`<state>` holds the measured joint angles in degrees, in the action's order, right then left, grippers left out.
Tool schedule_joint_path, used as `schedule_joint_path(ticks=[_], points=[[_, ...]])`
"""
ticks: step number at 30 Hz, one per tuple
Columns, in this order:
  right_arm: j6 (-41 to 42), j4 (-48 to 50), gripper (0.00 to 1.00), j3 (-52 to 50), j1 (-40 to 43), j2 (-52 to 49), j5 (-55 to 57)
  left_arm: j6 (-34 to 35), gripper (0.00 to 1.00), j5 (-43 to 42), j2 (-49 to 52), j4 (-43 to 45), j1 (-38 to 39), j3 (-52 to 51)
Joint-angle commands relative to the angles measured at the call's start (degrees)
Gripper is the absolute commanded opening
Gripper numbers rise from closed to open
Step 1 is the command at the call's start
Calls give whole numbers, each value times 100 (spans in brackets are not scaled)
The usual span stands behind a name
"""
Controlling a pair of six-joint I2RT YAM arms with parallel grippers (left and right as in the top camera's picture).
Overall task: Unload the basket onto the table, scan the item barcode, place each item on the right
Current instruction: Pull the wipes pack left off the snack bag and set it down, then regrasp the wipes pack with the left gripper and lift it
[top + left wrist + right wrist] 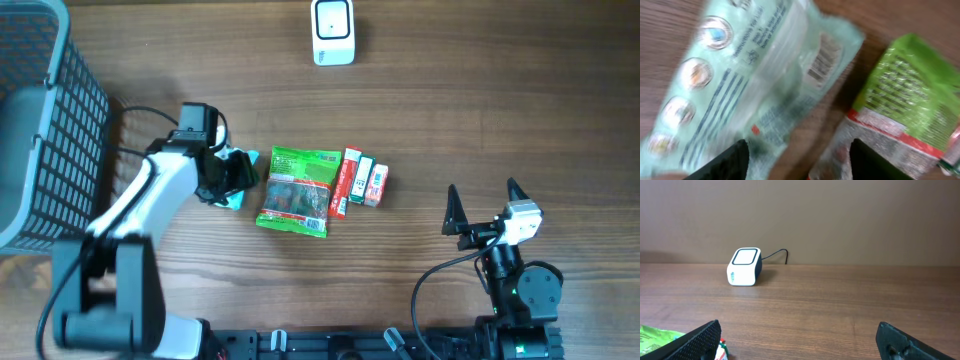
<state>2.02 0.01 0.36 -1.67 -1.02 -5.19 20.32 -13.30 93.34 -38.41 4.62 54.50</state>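
Packet (755, 75), mint-green, flat on table beside green snack bag (298, 190), barcode (822, 57) up. Left gripper (800, 162) over it, jaws spread, nothing gripped. Right gripper (482, 190) released, well apart. Scanner (333, 32) far side.

Pouch (755, 85): mint green, dark print, a column of round multicoloured badges, and a black-and-white barcode (822, 57). Packet (298, 190): bright green with a red band. Red box (351, 175), green box (363, 180), white box (376, 186) with red marks. Scanner (333, 32): white, dark-rimmed window. Basket (45, 120): grey mesh. Table (500, 100): brown wood grain. My left gripper (234, 174): black, on a white arm.
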Motion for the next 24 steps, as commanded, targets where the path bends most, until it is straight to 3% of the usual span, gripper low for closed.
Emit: schedule_joint_path(ticks=[1,8,9,10,11,15,19,24], points=[[-50,33,100,-7,20,22,-87,-33,74,114,-1117,-9,-24,173],[-50,35,100,-7,20,22,-87,15,75,699,-1440,-531,-24,168],[-50,33,100,-7,20,22,-87,37,78,739,-1375,-619,-24,142],[-50,33,100,-7,20,22,-87,114,94,776,-1331,-640,-24,83],[-50,33,100,-7,20,22,-87,214,100,896,-1259,-529,-26,-66],[-48,33,100,-7,20,22,-87,350,100,962,-1209,-448,-52,-203],[-48,33,100,-7,20,22,-87,999,100,992,-1193,-337,-389,-203],[-48,33,100,-7,20,22,-87,592,100,118,-960,-365,-1156,-212]])
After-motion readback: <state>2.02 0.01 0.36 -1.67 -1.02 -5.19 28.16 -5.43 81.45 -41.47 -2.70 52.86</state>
